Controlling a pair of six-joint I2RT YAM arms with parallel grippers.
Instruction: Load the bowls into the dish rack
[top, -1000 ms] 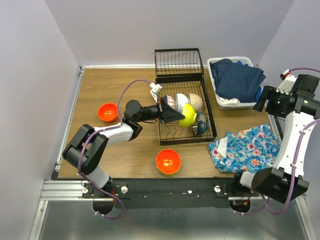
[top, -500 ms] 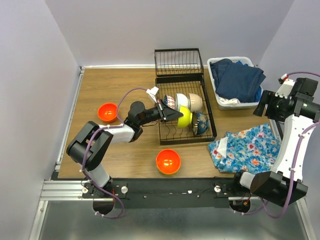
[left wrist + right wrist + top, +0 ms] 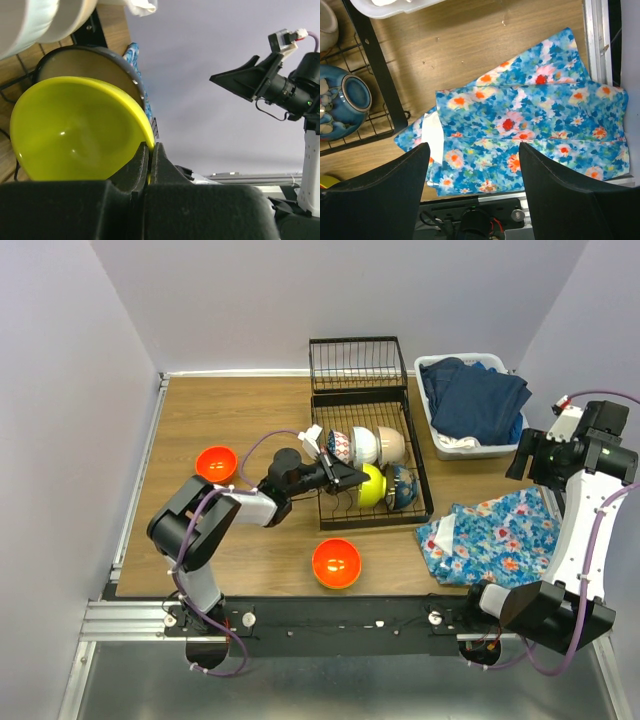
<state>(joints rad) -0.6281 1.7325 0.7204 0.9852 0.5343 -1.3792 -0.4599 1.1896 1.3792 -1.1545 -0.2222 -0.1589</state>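
My left gripper [image 3: 348, 478] is shut on the rim of the lime green bowl [image 3: 371, 486], which stands on edge in the black wire dish rack [image 3: 414, 455]. In the left wrist view both fingers pinch the lime green bowl [image 3: 75, 135] at its rim, in front of a blue bowl [image 3: 95, 60]. The rack also holds a red-blue patterned bowl [image 3: 340, 445], a white bowl [image 3: 362, 445], a cream bowl [image 3: 391, 445] and the blue bowl [image 3: 403, 487]. Two orange bowls [image 3: 216, 463] [image 3: 336, 562] sit on the table. My right gripper [image 3: 475, 150] hangs open and empty, high at the right.
A white tub [image 3: 447, 447] of dark clothes stands right of the rack. A blue floral cloth [image 3: 490, 535] lies at the near right, directly under my right gripper. The rack's taller basket end [image 3: 357, 362] is at the back. Walls close in left and right.
My left gripper has carried the lime green bowl down and slightly toward the near side, setting it lower in the rack beside the blue bowl. The right arm shifted only slightly.
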